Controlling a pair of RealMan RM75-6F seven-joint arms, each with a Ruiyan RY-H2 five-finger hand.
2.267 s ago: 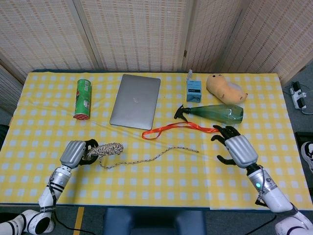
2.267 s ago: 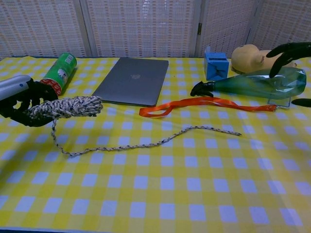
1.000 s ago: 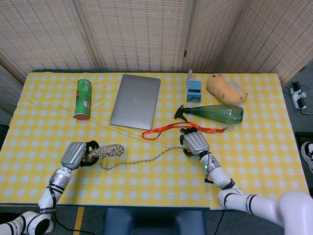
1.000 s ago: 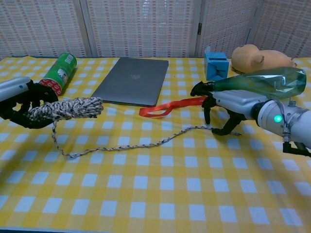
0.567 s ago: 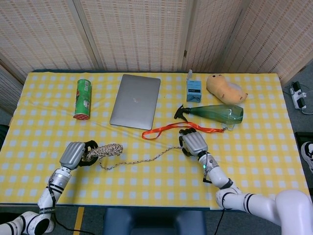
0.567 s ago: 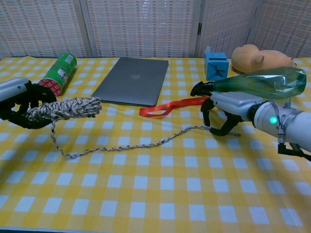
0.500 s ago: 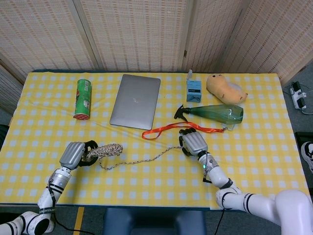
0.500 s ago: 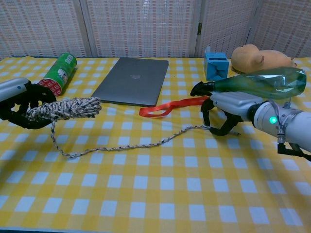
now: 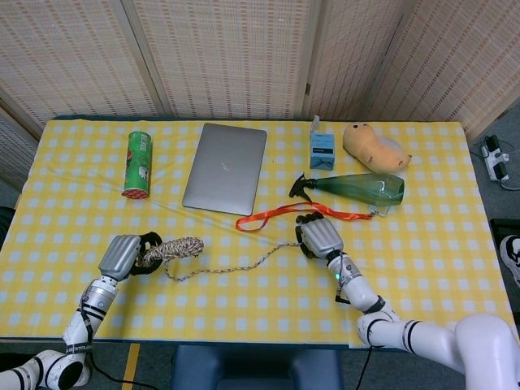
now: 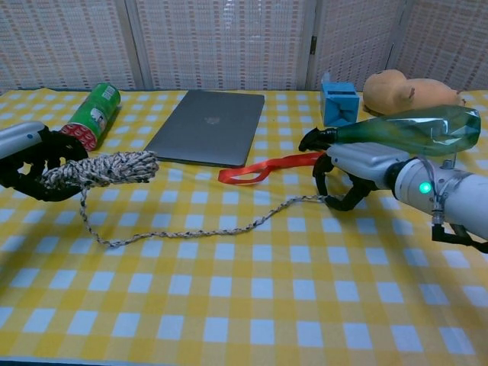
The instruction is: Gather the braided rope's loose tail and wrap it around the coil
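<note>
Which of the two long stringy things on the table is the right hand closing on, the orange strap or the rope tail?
The rope tail. The right hand curls over its free end, while the orange strap lies just behind, untouched.

Open counter [image 10: 252, 305] nearside of loose tail [image 10: 191, 229]; far side crowded: orange ribbon [image 10: 263, 169], spray bottle [image 10: 404, 131], laptop [image 10: 210, 126].
</note>
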